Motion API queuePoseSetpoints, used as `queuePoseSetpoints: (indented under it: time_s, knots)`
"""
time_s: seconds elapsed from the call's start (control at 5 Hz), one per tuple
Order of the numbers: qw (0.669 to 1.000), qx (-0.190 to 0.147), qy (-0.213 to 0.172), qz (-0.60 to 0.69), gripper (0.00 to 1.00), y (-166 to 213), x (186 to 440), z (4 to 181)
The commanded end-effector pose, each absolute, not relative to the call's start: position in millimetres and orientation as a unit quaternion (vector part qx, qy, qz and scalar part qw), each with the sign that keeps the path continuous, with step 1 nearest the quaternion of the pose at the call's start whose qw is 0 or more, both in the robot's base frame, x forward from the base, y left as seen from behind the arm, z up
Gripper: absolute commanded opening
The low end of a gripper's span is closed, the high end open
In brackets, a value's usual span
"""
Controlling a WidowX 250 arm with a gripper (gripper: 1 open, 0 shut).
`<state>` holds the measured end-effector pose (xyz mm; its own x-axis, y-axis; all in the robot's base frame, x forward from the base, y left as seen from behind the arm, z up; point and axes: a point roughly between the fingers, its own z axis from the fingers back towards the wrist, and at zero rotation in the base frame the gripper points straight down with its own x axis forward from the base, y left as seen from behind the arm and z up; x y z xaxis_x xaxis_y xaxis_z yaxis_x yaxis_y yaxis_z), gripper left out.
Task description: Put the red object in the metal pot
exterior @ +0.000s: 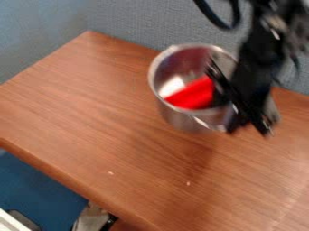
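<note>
Your claw [245, 99] clamped the shiny steel pot's [182, 110] rim, flat red block [190, 91] inside; any jerk could tip it.

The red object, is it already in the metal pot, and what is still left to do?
Done: the red object lies inside the metal pot. In hand: the gripper seems closed on the pot's right rim, and the pot is held tilted in the air above the table's back middle; blur hides the exact grip. Left: probably only to set the pot down, let go of it and pull the arm away.
</note>
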<state>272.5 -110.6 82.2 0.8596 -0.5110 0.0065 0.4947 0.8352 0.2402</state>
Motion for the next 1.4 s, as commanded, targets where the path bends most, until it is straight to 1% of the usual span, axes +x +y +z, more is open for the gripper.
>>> queuePoseSetpoints:
  time_s: [0.0,0.2,0.6,0.8,1.0,1.2]
  knots:
    - [0.941,0.129,-0.053,-0.307,0.00,-126,267,74.6]
    - [0.956,0.128,-0.065,-0.254,0.00,-98,274,73.4]
    - [0.944,0.123,-0.082,-0.294,0.00,-127,282,39.3]
    - [0.920,0.129,-0.085,-0.360,0.00,-116,287,47.9]
    - [0.893,0.134,-0.091,-0.421,0.00,-102,292,61.1]
    - [0.907,0.130,-0.101,-0.387,0.00,-82,279,62.6]
